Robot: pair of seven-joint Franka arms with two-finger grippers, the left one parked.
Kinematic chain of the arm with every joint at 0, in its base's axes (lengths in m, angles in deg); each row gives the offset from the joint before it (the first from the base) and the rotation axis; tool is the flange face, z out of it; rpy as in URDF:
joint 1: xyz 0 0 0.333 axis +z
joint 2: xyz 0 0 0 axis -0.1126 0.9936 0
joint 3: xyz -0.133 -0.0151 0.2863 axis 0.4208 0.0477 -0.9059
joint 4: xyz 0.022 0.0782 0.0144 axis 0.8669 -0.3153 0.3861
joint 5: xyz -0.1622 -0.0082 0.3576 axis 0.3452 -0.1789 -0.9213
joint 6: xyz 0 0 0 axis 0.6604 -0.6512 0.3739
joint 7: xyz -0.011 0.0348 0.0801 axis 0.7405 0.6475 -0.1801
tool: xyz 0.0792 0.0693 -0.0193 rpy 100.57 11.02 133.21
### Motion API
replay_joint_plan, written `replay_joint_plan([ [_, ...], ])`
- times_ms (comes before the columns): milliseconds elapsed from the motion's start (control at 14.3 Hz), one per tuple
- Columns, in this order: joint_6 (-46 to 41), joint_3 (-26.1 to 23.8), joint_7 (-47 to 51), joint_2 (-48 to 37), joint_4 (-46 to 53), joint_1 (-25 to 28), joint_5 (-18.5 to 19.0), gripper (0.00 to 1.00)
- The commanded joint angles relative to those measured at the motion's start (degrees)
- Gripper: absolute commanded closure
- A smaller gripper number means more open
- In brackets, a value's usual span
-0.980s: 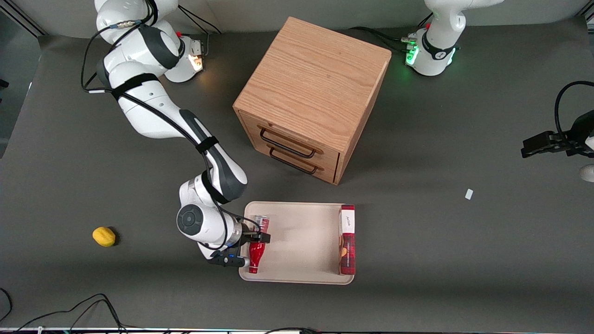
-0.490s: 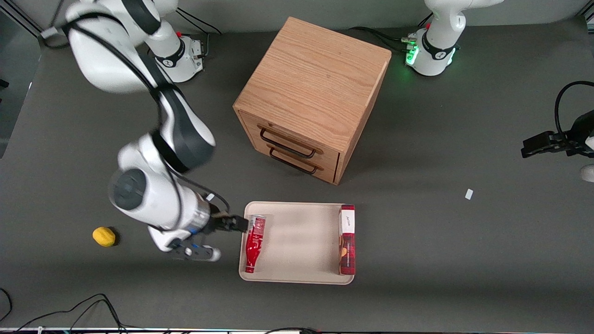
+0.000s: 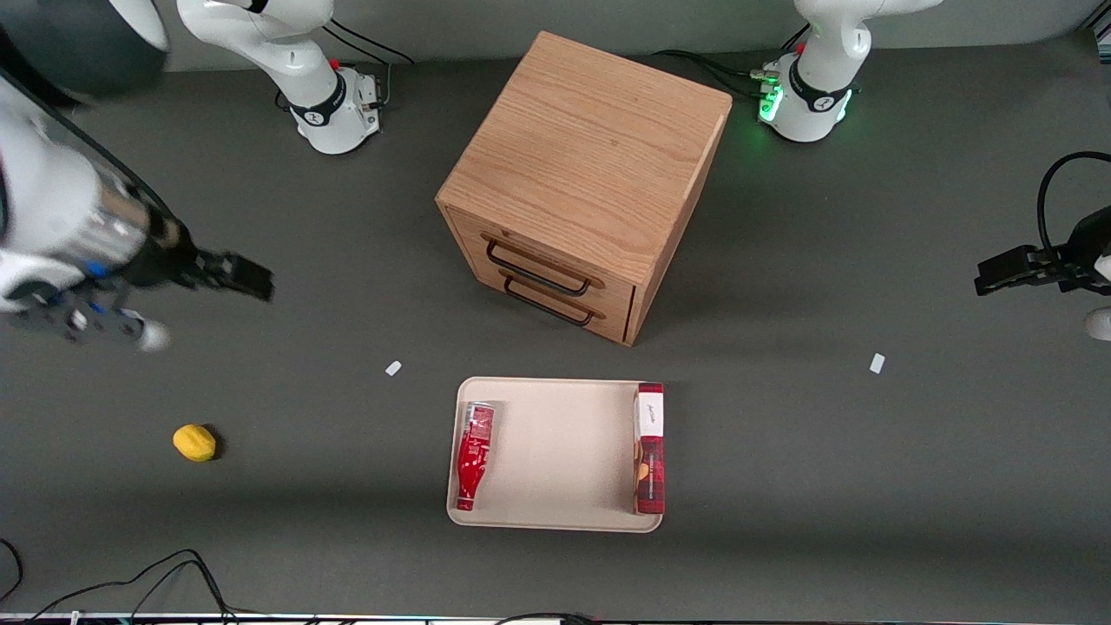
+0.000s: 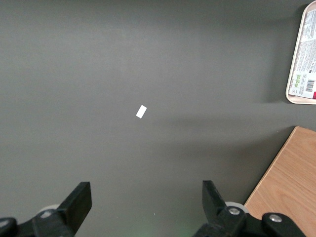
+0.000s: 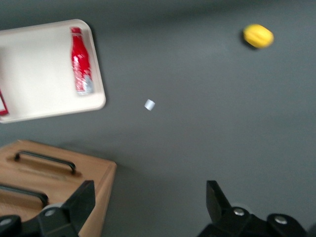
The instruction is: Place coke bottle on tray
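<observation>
The coke bottle [image 3: 473, 455] [image 5: 80, 60] lies flat on the beige tray [image 3: 555, 486] [image 5: 34, 74], along the rim at the working arm's end, with its cap toward the front camera. My gripper [image 3: 252, 279] [image 5: 150, 197] hangs high above the table, well away from the tray toward the working arm's end. Its fingers [image 5: 81, 200] are spread wide and hold nothing.
A red plaid box [image 3: 649, 447] lies on the tray along the rim at the parked arm's end. A wooden drawer cabinet [image 3: 581, 182] [image 5: 44, 182] stands farther from the front camera than the tray. A yellow lemon [image 3: 194, 442] [image 5: 258, 36] and a small white scrap [image 3: 393, 368] [image 5: 149, 104] lie on the grey table.
My gripper has let go of the coke bottle, which now lies on the tray. The arm has risen and swung away toward the working arm's end.
</observation>
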Motion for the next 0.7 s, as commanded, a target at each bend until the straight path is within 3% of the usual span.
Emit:
replay_joint_plan([
  [0, 2.6, 3.7, -2.0, -17.6, -21.7, 0.0, -0.6, 0.0],
  [350, 9.5, 6.9, -2.9, -32.2, -40.9, 0.2, -0.6, 0.0],
  [630, 9.1, 7.1, -2.3, -29.3, -37.0, 0.5, -0.6, 0.0],
])
